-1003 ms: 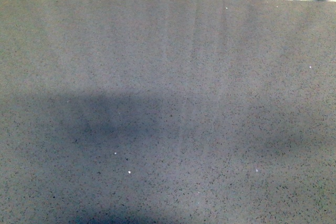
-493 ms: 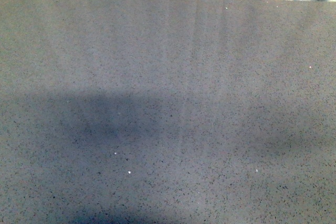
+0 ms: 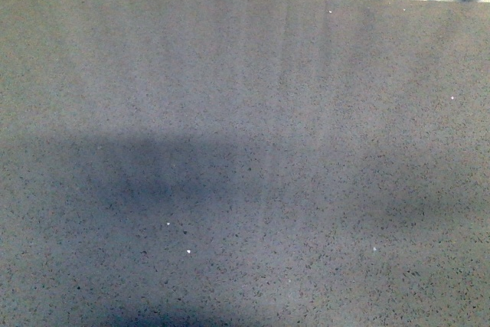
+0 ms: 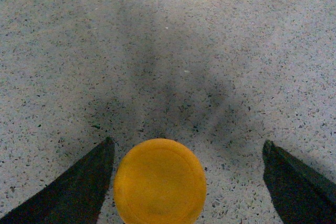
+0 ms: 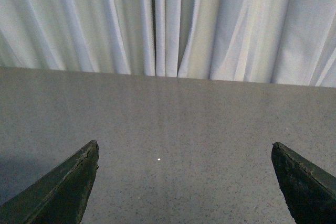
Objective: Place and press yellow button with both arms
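Note:
In the left wrist view the yellow button [image 4: 159, 182] shows as a round orange-yellow cap seen from above, on the speckled grey table. My left gripper [image 4: 188, 148] is open above it; the cap lies between the two dark fingers, close beside one finger [image 4: 79, 192] and well apart from the other [image 4: 294, 187]. Only the cap shows; the body under it is hidden. My right gripper [image 5: 184, 150] is open over bare table with nothing between its fingers. Neither arm nor the button appears in the front view.
The speckled grey table [image 3: 306, 112] fills the front view, with a soft dark shadow [image 3: 145, 181] at its left. White pleated curtains [image 5: 168, 24] hang behind the table's far edge [image 5: 168, 77].
The shadow on the left of the table in the front view has shifted slightly; nothing else differs.

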`<state>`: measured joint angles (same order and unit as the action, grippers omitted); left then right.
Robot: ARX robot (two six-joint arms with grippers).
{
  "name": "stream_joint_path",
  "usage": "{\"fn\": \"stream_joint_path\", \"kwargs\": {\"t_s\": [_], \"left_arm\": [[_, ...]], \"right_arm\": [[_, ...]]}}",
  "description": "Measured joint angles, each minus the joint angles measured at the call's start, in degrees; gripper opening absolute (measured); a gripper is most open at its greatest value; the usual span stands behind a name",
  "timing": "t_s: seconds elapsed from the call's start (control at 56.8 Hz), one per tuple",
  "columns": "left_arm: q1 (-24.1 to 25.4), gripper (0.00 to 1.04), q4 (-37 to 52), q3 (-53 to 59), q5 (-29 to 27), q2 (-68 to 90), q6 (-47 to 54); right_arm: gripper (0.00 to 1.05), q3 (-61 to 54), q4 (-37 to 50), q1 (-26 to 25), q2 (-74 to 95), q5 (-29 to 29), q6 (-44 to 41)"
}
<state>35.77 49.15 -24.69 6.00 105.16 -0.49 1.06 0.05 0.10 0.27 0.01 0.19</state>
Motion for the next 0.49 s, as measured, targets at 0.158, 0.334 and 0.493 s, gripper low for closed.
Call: {"fn": "stream_joint_path", "kwargs": {"t_s": [0.158,0.334,0.493], "left_arm": [[-0.3,0.45,0.4,0.6,0.0,0.2,0.3],[-0.3,0.35,0.7,0.6,0.0,0.4,0.5],[0.0,0.35,0.2,0.6,0.3,-0.2,0.9]], "right_arm": [[0.96,0.0,0.0,0.0,0.0,0.0,0.0],[0.96,0.0,0.0,0.0,0.0,0.0,0.0],[0.96,0.0,0.0,0.0,0.0,0.0,0.0]]}}
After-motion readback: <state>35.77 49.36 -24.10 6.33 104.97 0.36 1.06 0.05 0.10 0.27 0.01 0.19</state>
